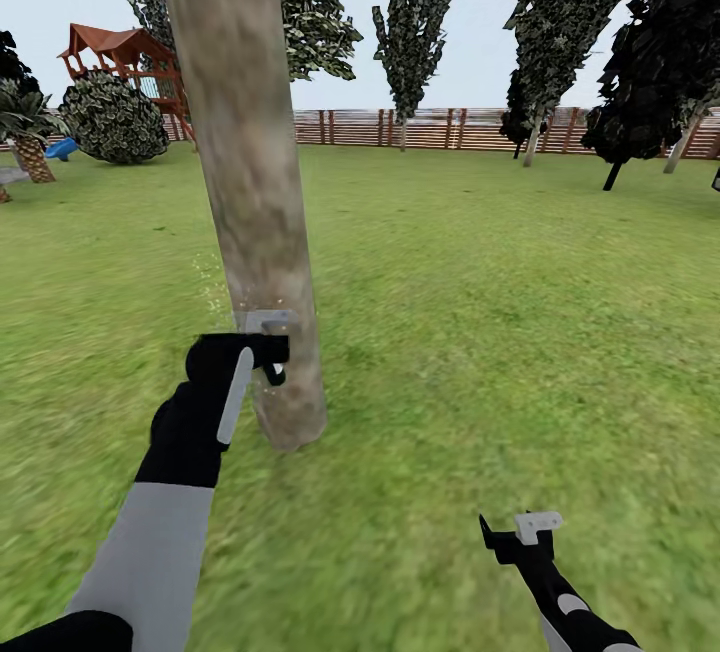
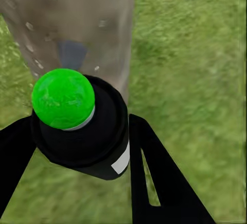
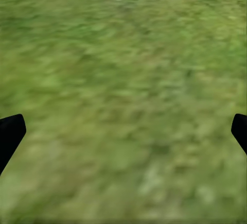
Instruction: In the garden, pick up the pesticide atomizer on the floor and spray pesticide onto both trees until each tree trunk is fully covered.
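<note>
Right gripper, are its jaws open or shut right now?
Open. In the right wrist view the right gripper has its two black fingertips at opposite edges, with only bare grass between them.

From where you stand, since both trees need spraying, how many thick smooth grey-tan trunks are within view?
1: the thick mottled grey-tan tree trunk directly ahead, with the left gripper holding the black green-topped atomizer at its base. A second could be outside the picture.

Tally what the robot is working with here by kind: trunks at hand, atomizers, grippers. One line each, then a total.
Tree trunk at hand: 1
Pesticide atomizer, black with a green top: 1
Grippers: 2, left gripper and right gripper
Total: 4
</note>
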